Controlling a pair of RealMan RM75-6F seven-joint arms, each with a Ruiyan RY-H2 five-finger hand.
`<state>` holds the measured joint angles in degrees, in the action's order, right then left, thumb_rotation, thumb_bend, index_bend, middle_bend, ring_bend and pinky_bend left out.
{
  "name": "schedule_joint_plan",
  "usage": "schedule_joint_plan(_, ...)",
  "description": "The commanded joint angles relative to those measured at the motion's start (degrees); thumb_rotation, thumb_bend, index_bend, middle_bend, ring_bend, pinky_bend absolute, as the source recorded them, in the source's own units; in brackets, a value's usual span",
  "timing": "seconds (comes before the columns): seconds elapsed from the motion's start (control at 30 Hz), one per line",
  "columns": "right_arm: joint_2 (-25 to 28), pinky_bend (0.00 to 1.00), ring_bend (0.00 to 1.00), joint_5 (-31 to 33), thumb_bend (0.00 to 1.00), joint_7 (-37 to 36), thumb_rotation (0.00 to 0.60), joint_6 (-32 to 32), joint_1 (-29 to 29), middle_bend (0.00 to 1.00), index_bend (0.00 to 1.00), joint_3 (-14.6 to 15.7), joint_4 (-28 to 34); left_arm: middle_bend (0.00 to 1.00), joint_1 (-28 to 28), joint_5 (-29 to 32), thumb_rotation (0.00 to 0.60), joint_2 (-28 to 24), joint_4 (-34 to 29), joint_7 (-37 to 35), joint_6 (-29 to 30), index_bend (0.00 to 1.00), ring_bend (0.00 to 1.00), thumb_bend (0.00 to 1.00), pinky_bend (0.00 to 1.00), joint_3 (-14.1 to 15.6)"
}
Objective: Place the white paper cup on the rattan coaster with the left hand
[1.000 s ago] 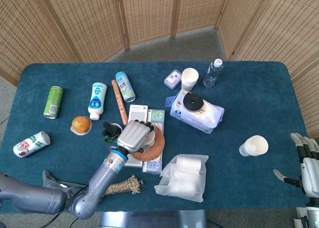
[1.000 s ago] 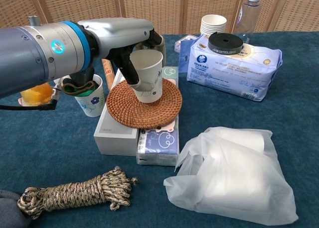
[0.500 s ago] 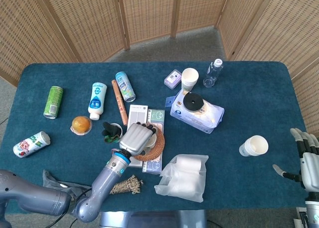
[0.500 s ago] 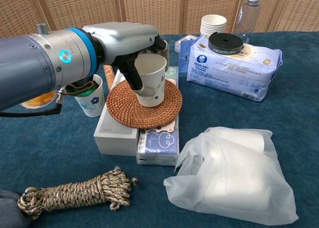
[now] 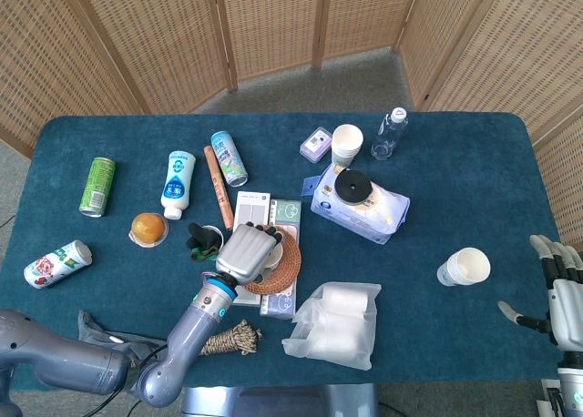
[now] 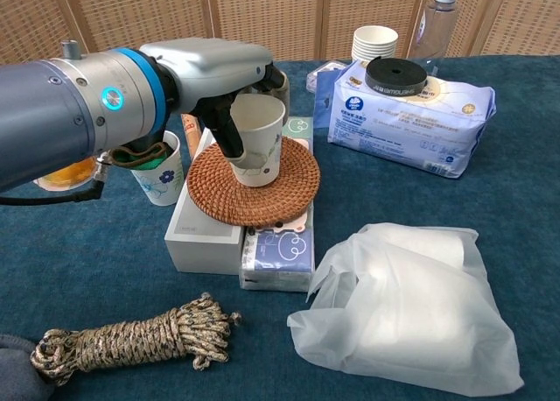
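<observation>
You're setting the white paper cup [image 6: 256, 142] down upright on the rattan coaster [image 6: 254, 191], your left hand [image 6: 229, 75] gripping it; next you're spreading those fingers and lifting clear without tipping it.

Rattan coaster [image 6: 254, 191] sits raised on flat boxes [image 6: 203, 229]. Left side blocked: left hand [image 6: 229, 77] around white paper cup [image 6: 256, 140], flowered cup [image 6: 159, 169] just beside. Far right: tissue pack [image 6: 411, 112], cup stack [image 6: 374, 44], bottle [image 6: 433, 20]. Near right: plastic bag [image 6: 411, 309]. Near left: rope coil [image 6: 131, 341]. Open cloth between bag and tissue pack.
</observation>
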<state>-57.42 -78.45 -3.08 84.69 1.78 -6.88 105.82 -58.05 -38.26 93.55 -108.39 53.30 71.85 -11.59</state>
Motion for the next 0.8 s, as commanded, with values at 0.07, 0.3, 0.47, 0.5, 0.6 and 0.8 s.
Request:
schedule_joint_plan(0.07,-0.03,0.00,0.00,-0.09,0.06,0.05,0.600,0.12,-0.04,0.00,0.00,0.04,0.03,0.40,-0.16,0.70,0.600,-0.05,-0.23,0.05,-0.16,0.36,0.40,0.30,0.44,0.00)
schedule_joint_plan(0.3,0.00,0.00,0.00,-0.02,0.06,0.02,0.600,0.07,-0.02,0.00,0.00,0.05,0.03,0.04,-0.57,1.79,0.600,-0.76,-1.06,1.01,0.02,0.23,0.10,0.30,0.36,0.37)
schedule_joint_plan(0.47,0.04,0.00,0.00,-0.07,0.06,-0.10,0.600,0.10,-0.08,0.00,0.00,0.12,0.02,0.00,-0.60,1.55,0.600,-1.29,-1.42,1.10,0.49,0.16,0.00,0.30,0.30,0.62)
schedule_joint_plan(0.5,0.04,0.00,0.00,-0.12,0.06,-0.09,0.600,0.14,-0.10,0.00,0.00,0.15,0.02,0.00,-0.59,1.43,0.600,-1.41,-1.51,1.07,0.56,0.15,0.00,0.30,0.29,0.68)
schedule_joint_plan(0.6,0.01,0.00,0.00,-0.23,0.06,0.02,0.600,0.19,-0.10,0.00,0.00,0.18,0.04,0.00,-0.43,0.81,0.600,-2.01,-2.15,0.77,0.85,0.12,0.00,0.29,0.27,0.78)
schedule_joint_plan(0.8,-0.11,0.00,0.00,-0.13,0.06,0.58,0.600,0.13,0.05,0.00,0.00,0.13,0.18,0.00,0.02,0.08,0.600,-3.54,-3.90,0.09,1.28,0.07,0.00,0.29,0.24,0.89)
